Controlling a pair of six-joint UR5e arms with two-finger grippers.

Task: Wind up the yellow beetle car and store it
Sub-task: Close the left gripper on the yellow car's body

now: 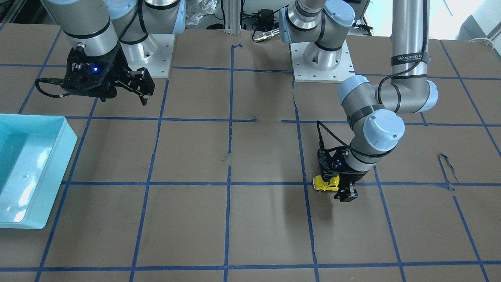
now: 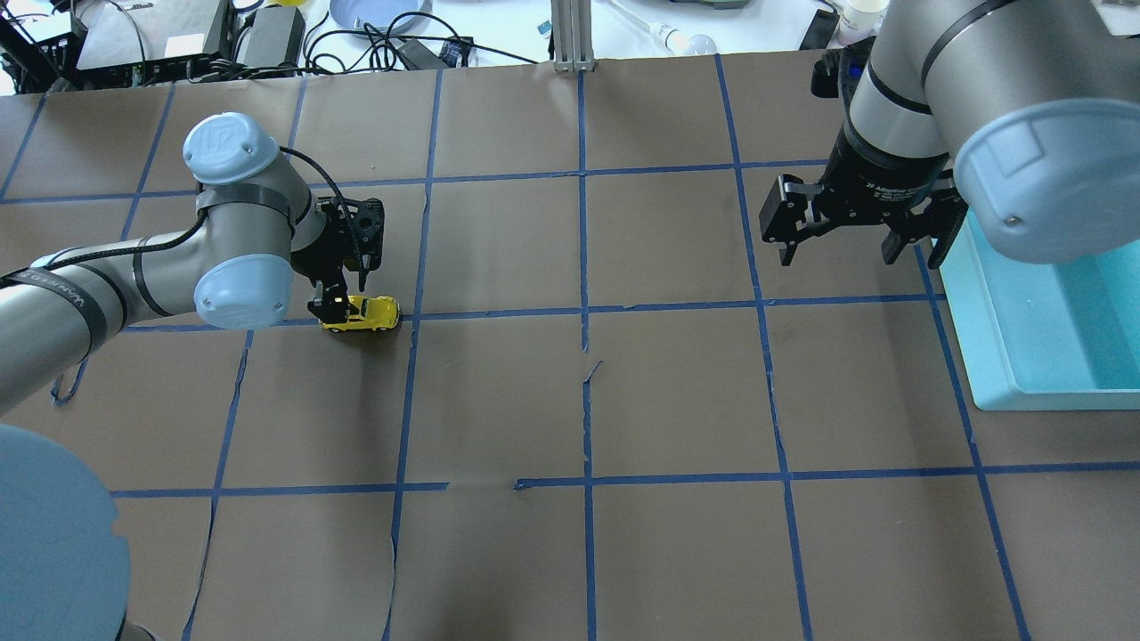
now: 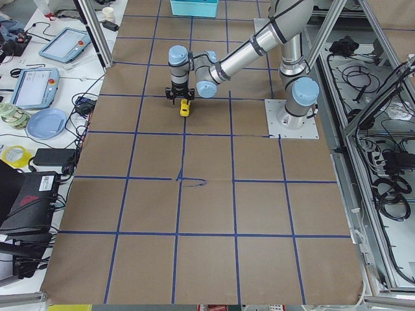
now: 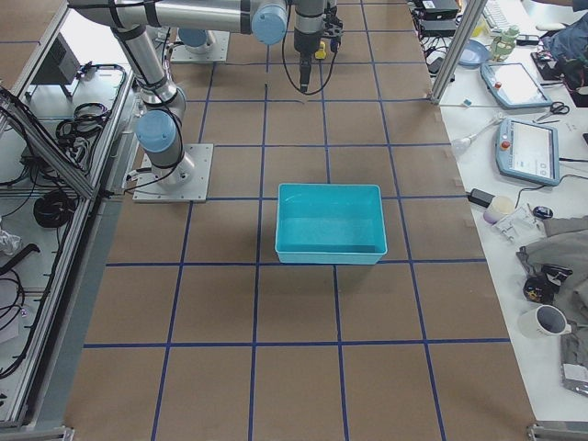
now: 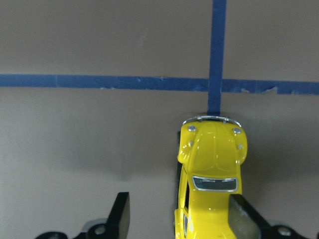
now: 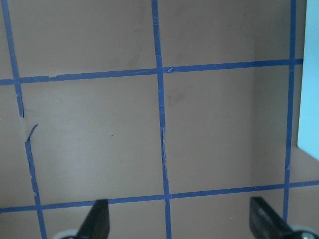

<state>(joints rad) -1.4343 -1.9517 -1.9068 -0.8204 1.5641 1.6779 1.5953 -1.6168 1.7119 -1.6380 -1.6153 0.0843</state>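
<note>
The yellow beetle car stands on the brown table next to a blue tape crossing; it also shows in the overhead view and the front view. My left gripper is just above the car, open, with one finger over the car's rear. The car lies partly under one finger, with a gap to the other. From overhead the left gripper covers the car's rear end. My right gripper is open and empty, held above the table beside the bin.
A light-blue open bin stands at the table's right end, also seen in the front view and at the edge of the right wrist view. The table is covered in brown paper with a blue tape grid.
</note>
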